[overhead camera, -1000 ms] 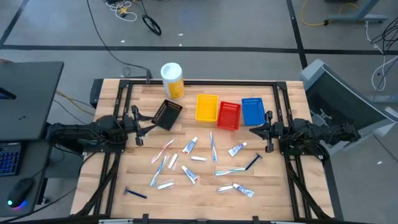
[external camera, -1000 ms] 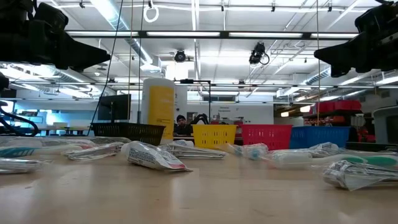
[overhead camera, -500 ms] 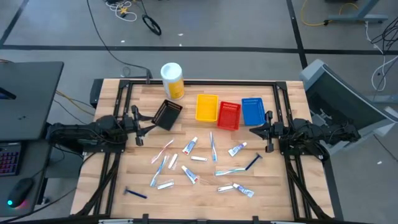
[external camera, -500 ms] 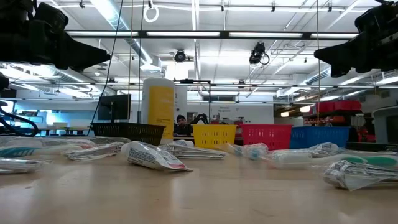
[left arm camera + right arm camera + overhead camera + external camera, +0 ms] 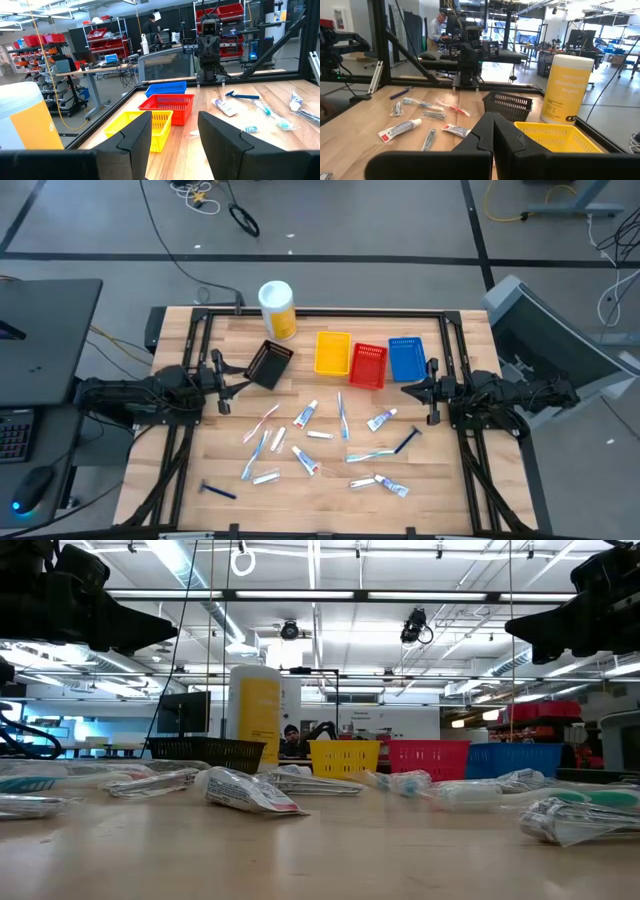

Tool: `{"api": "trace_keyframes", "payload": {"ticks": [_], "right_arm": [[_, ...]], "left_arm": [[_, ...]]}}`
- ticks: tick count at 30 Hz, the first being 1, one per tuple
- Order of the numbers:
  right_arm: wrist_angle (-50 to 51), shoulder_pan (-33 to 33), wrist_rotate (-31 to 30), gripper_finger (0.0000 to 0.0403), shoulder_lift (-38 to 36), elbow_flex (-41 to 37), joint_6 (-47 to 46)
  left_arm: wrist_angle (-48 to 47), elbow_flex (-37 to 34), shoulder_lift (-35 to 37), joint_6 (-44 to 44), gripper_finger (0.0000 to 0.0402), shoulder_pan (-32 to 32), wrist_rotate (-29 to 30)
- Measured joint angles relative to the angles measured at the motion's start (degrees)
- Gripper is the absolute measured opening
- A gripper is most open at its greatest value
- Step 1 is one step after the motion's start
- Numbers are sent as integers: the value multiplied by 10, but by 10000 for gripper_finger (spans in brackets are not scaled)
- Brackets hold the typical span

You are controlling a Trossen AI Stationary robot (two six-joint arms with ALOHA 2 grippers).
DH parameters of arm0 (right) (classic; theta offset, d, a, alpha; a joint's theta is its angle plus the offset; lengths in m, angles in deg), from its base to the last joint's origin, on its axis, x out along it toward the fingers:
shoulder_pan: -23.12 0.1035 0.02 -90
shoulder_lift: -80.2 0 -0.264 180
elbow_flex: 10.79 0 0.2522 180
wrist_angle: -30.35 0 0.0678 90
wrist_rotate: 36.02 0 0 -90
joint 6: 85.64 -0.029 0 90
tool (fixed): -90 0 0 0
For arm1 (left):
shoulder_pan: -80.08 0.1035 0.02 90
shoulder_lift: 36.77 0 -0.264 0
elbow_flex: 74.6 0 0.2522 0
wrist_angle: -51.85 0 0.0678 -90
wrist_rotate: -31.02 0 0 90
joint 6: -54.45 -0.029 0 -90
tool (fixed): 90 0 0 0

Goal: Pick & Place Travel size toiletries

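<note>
A: What is on the left side?
B: The left gripper hangs above the left edge of the table, and its fingers are spread apart with nothing between them. Near it sits a black tray, and behind that stands a yellow canister with a white lid.

A: And in the middle?
B: Three trays stand in a row at the far side: yellow tray, red tray, blue tray. In front of them the toiletries lie scattered flat on the wood. There is a pink toothbrush, some small white tubes, and a blue razor apart from the others near the front left corner. Another razor lies toward the right.

A: And the right side?
B: The right gripper hangs above the right edge, just beside the blue tray. Its fingers are pressed together and hold nothing. No toiletry is in any tray.
</note>
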Motion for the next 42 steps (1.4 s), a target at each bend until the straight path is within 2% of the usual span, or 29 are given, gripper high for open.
{"api": "trace_keyframes", "payload": {"ticks": [32,42], "right_arm": [[0,0,0,1,0,0,0],[0,0,0,1,0,0,0]], "left_arm": [[1,0,0,6,169,0,0],[100,0,0,35,169,0,0]]}}
